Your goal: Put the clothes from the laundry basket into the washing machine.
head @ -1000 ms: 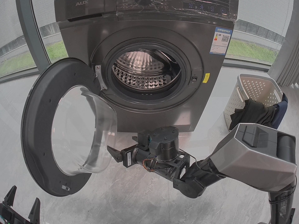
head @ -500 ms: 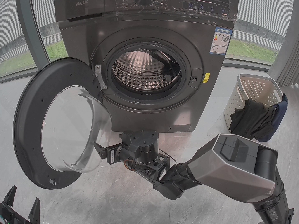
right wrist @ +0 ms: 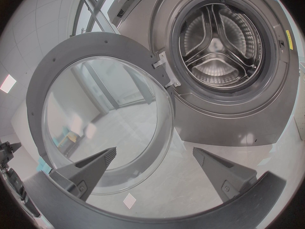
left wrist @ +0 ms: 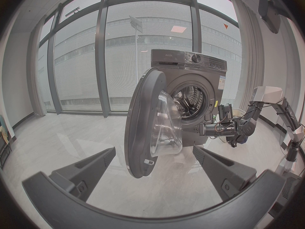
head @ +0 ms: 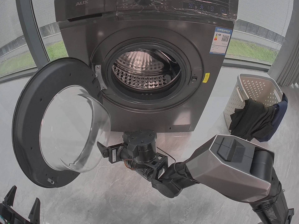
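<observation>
Pale grey marbled floor (head: 109, 199) across the lower frame. Standing on it: dark grey washer (head: 155, 115) at upper centre, white perforated basket (head: 249, 87) at right edge, near the washer's lower right corner.

1. The right arm (head: 230, 168) is extended low and across toward the left, and the right gripper (right wrist: 152, 151) is held with its fingers spread wide.
2. The left gripper (left wrist: 154, 150) is held low at the left, with its fingers also parted.

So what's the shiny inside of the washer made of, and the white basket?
The drum looks like metal, probably stainless steel: shiny, mirror-like, punched with little holes. The laundry basket looks like hard plastic: matte off-white, with moulded rows of holes.
</observation>
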